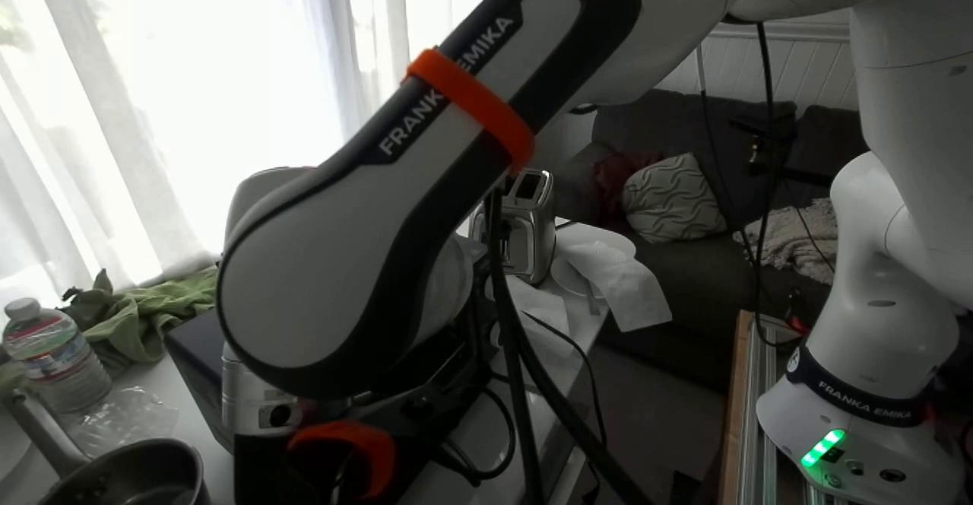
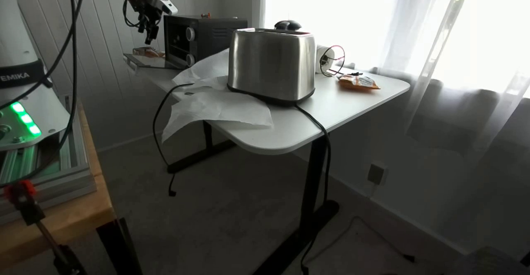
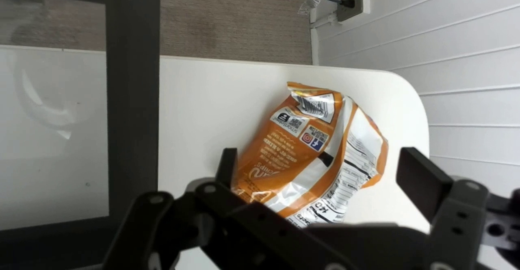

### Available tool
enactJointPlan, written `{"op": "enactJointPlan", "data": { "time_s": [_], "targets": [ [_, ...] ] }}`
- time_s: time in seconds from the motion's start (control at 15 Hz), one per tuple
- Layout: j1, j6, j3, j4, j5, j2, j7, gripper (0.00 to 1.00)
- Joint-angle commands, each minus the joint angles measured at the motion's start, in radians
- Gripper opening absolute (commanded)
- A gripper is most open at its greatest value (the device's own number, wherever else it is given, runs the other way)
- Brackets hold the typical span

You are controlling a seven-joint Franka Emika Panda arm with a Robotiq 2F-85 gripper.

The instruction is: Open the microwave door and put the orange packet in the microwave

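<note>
The microwave (image 2: 217,37) is a black box at the far end of the table in an exterior view; its dark side (image 1: 199,372) shows partly behind the arm. The microwave door (image 2: 155,61) is open, folded down flat in front; its black frame and glass (image 3: 133,99) fill the left of the wrist view. The orange packet (image 3: 280,144), crumpled with white label panels, lies on the white table beside the door; it also shows in an exterior view (image 2: 145,51). My gripper (image 3: 319,164) is open above the packet, fingers on either side, holding nothing. It also shows in an exterior view (image 2: 145,36).
A steel toaster (image 2: 271,66) and white paper sheets (image 2: 219,109) stand nearer on the table. Another orange packet (image 2: 358,82) lies near a wire ring (image 2: 332,61). A pot (image 1: 133,478), bottle (image 1: 57,360) and green cloth (image 1: 152,322) sit near the window. The table edge rounds off beside the packet.
</note>
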Motion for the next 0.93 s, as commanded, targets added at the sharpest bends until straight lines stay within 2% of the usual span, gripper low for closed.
{"op": "enactJointPlan", "data": {
  "time_s": [0.0, 0.47, 0.87],
  "targets": [
    [0.055, -0.053, -0.033, 0.071, -0.125, 0.043, 0.041, 1.0],
    [0.122, -0.107, -0.063, 0.181, -0.33, 0.104, 0.007, 1.0],
    [0.134, -0.138, -0.047, 0.304, -0.378, 0.197, -0.09, 1.0]
  ]
}}
